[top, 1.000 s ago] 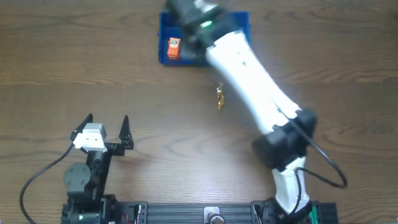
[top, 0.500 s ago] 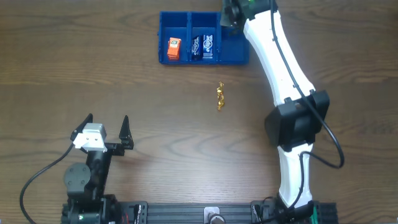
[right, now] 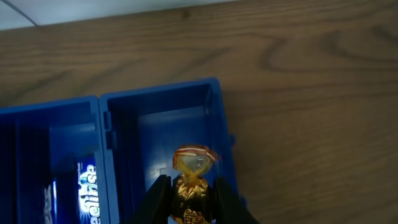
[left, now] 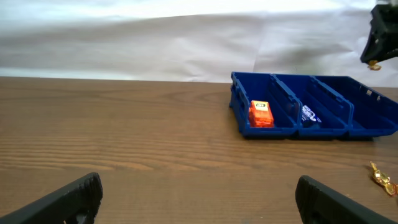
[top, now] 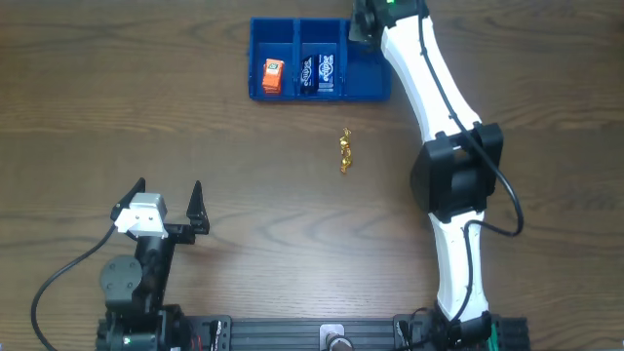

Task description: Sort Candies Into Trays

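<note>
As the right hand [right: 189, 186] grips a gold-wrapped candy [right: 194, 163] over the blue plastic tray's [right: 158, 90] empty bin, a second gold candy [top: 345, 153] lies unsorted.

A wide wooden table [top: 146, 117] of mid-brown, with dark grain running along its length, takes up the whole of the work area, and its surface has a soft, even sheen under flat light. Behind its far edge rises a white backdrop [left: 124, 43], faintly creased like cloth or paper, brightest along its upper part where the light washes it out
</note>
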You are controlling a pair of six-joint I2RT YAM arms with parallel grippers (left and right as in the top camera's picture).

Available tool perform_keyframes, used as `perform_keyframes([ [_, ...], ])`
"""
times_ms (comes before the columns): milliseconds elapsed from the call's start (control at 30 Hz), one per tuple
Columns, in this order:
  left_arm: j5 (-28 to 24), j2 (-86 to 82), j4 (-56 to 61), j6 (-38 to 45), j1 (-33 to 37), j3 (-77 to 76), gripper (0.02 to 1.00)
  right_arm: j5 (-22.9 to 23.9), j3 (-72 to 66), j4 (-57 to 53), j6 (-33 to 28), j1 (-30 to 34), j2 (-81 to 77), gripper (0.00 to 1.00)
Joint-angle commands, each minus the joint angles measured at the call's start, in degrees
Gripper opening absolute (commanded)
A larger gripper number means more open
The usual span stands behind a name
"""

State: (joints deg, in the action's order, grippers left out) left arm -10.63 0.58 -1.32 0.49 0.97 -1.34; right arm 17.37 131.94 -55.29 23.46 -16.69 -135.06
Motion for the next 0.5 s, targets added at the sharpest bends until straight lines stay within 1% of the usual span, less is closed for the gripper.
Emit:
perform_keyframes([
  [33, -1.40, -0.37, -1.92, 0.81, 0.24, 1.07, 0.998, -0.09, -0.35, 0.83, -1.05, -0.17, -1.57, 0.152],
  [133, -1.40, -0.37, -1.92, 0.81, 0.24, 1.07, 0.998, -0.09, -0.35, 1.01, -1.05, -0.17, -1.57, 0.163],
  [167, -1.40, -0.37, -1.92, 0.81, 0.24, 1.07, 0.998, -0.09, -0.35, 1.03, -1.05, -0.17, -1.57, 0.180],
  [200, -1.40, -0.37, -1.92, 0.81, 0.24, 1.07, 0.998, -0.11, -0.35, 1.03, -1.05, -0.17, -1.57, 0.233],
  [267, -1.40, -0.37, -1.92, 0.81, 0.24, 1.07, 0.998, -0.50, -0.35, 1.01, -1.07, -0.17, -1.57, 0.463],
  [300, -1.40, -0.37, -1.92, 0.81, 0.24, 1.07, 0.996, -0.55, -0.35, 1.01, -1.07, -0.24, -1.57, 0.665],
  [333, -1.40, -0.37, -1.92, 0.81, 0.24, 1.07, 0.998, -0.52, -0.35, 1.01, -1.07, -0.31, -1.57, 0.776],
  [367, -1.40, -0.37, -1.92, 0.81, 0.24, 1.07, 0.998, -0.52, -0.35, 0.98, -1.07, -0.42, -1.57, 0.842],
  [500, -1.40, -0.37, -1.92, 0.83, 0.24, 1.07, 0.998, -0.55, -0.33, 0.26, -1.05, -0.74, -1.57, 0.895],
])
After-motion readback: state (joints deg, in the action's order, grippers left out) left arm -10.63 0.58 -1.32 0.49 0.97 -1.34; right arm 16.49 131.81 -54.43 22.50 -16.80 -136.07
